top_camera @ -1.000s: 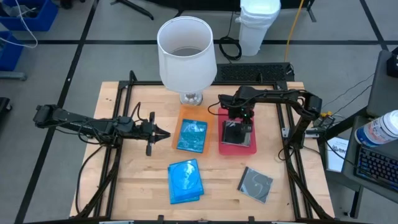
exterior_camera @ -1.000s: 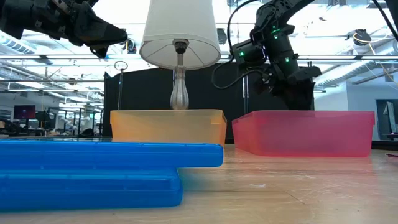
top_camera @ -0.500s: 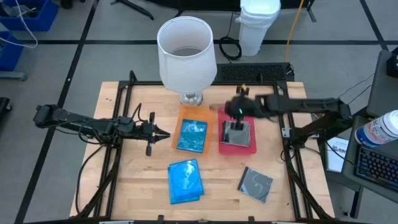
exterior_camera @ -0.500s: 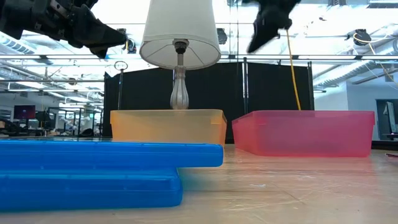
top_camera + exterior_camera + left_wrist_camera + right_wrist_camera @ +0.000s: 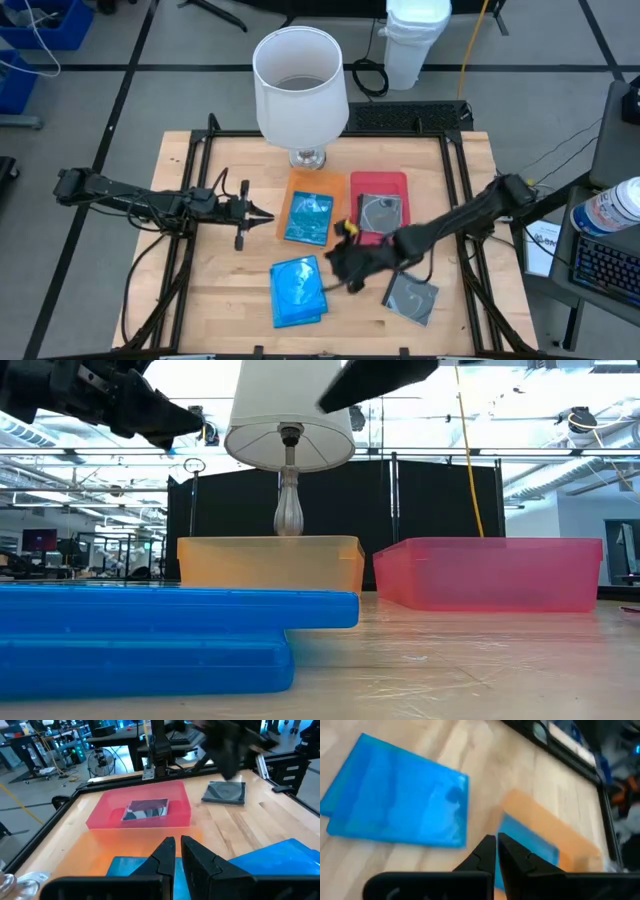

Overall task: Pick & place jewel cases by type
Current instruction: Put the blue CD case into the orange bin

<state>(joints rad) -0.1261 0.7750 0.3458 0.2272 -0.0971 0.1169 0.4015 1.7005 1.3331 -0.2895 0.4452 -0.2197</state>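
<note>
The right gripper (image 5: 340, 268), jaws closed and empty, hangs beside the stacked blue jewel cases (image 5: 298, 291) on the worktop (image 5: 220, 290), so it should probably open wide before descending squarely; the left gripper (image 5: 262, 214) waits closed.
</note>
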